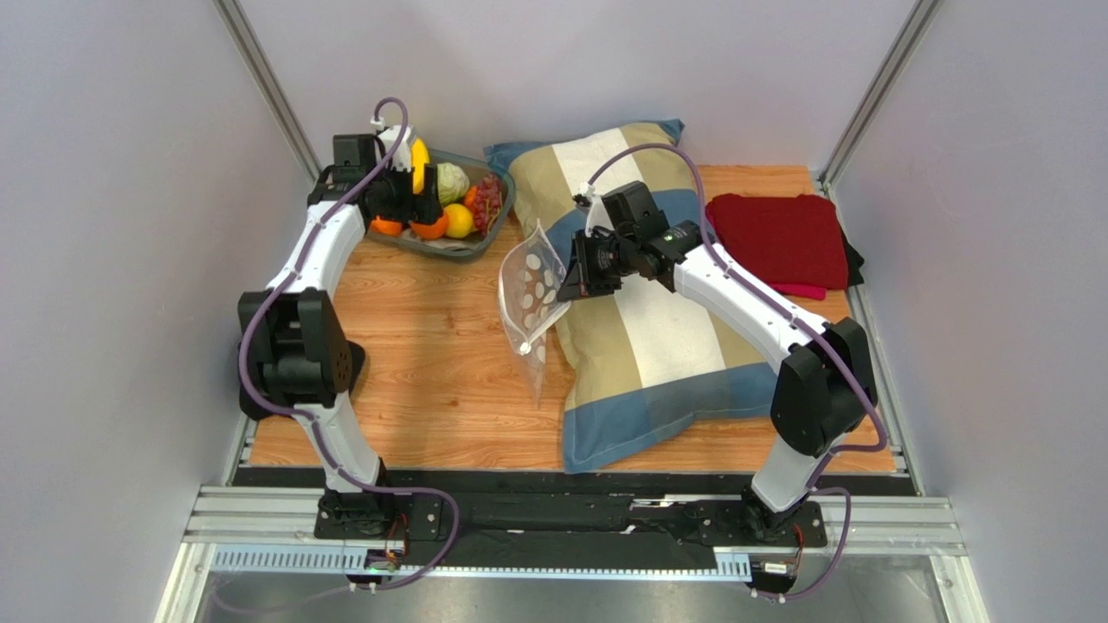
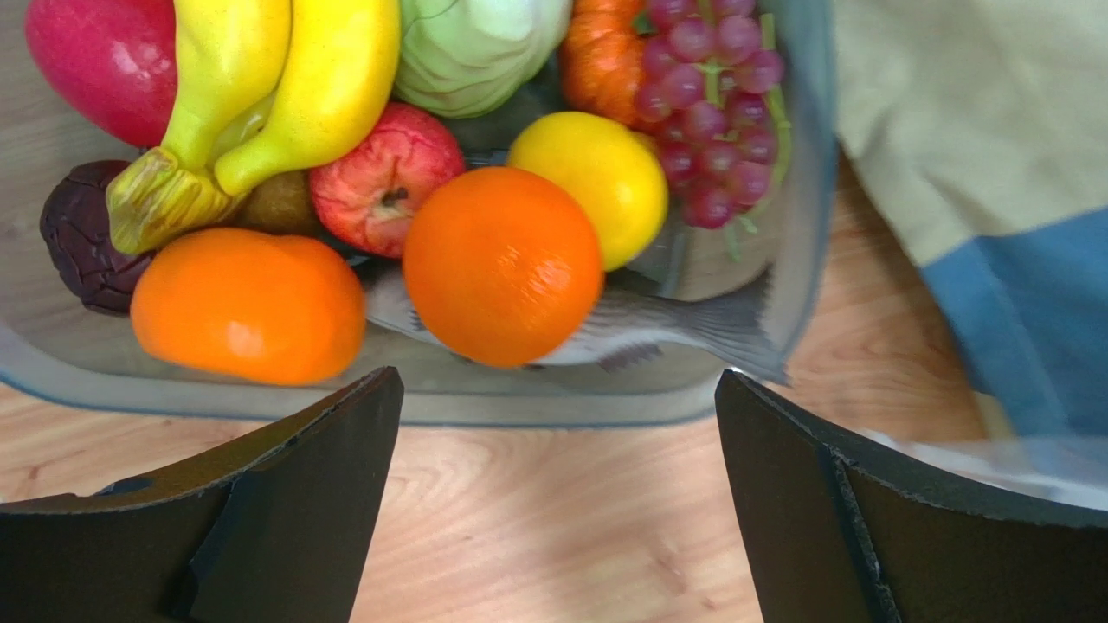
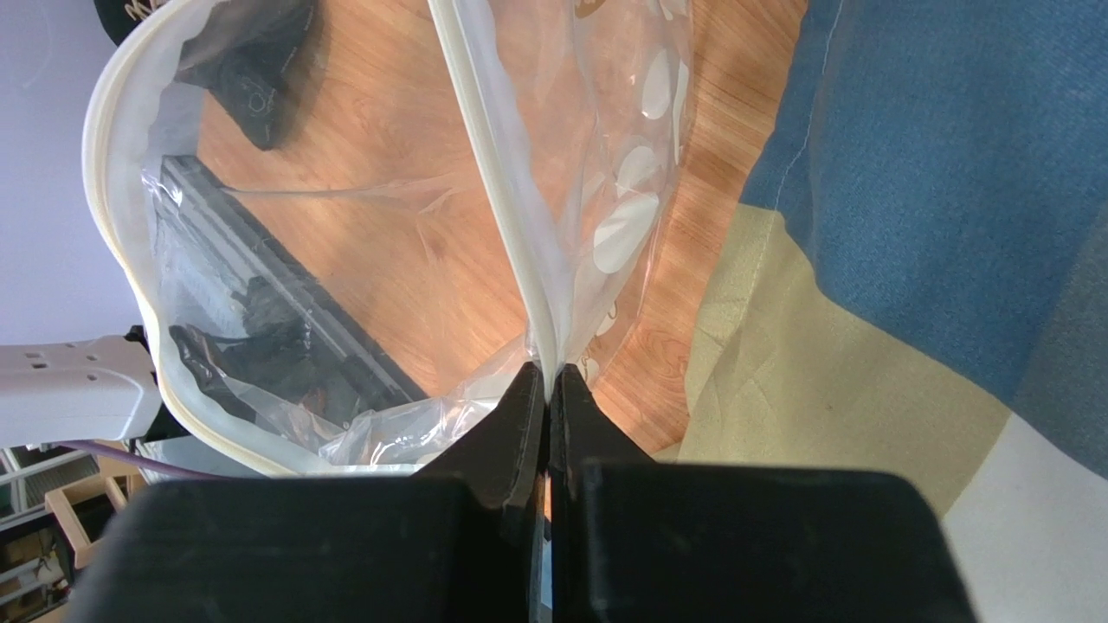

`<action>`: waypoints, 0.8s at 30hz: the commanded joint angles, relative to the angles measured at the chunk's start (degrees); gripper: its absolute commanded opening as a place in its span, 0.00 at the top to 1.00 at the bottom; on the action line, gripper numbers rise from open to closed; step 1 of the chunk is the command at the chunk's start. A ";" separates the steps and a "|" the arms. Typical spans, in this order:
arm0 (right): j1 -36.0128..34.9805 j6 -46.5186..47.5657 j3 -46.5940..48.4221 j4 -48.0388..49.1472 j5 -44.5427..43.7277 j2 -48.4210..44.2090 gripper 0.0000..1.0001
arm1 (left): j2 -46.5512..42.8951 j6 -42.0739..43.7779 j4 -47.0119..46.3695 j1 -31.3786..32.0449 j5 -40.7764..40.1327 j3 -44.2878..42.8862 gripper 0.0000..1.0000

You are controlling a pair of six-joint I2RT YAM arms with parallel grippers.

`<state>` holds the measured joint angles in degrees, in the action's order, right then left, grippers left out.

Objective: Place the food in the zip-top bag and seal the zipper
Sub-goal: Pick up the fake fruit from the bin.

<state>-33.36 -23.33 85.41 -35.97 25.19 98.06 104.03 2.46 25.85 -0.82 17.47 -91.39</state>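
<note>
The right tool [image 3: 549, 377] is pressed together on the thin white zipper strip [image 3: 494, 169] of the clear, white-dotted plastic zip-top bag [image 1: 531, 292]. The bag hangs with its mouth gaping over the wooden tabletop [image 1: 429, 377], beside the striped pillow [image 1: 650, 351]. The left tool [image 2: 557, 384], spread wide, hovers at the near rim of the grey plastic bowl [image 2: 809, 195] holding the toy fruit and vegetables [image 2: 501, 266], well apart from the bag.

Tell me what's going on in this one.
The right arm has its jaws shut on the zipper edge of the zip-top bag, holding it up beside the pillow with its mouth gaping. Nothing shows inside it. The left arm hovers at the grey bowl, jaws open and empty, with the orange, lemon, apple and bananas just ahead.
</note>
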 commanded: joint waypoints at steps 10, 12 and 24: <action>-0.39 0.65 4.86 -2.35 -1.81 -0.24 1.00 | 13.39 1.50 -4.48 0.29 -1.74 -8.89 0.04; -0.39 0.31 4.86 -3.32 -1.64 -0.76 1.00 | 14.18 1.32 -5.19 0.29 -1.22 -8.89 0.10; -0.38 1.27 8.72 -11.05 -5.41 -4.63 1.00 | 4.18 -1.84 -5.02 0.47 3.88 -4.41 0.64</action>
<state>-33.56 -23.11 90.35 -44.07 22.28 97.03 117.69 2.55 22.85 -0.73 17.30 -97.41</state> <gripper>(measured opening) 0.011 0.756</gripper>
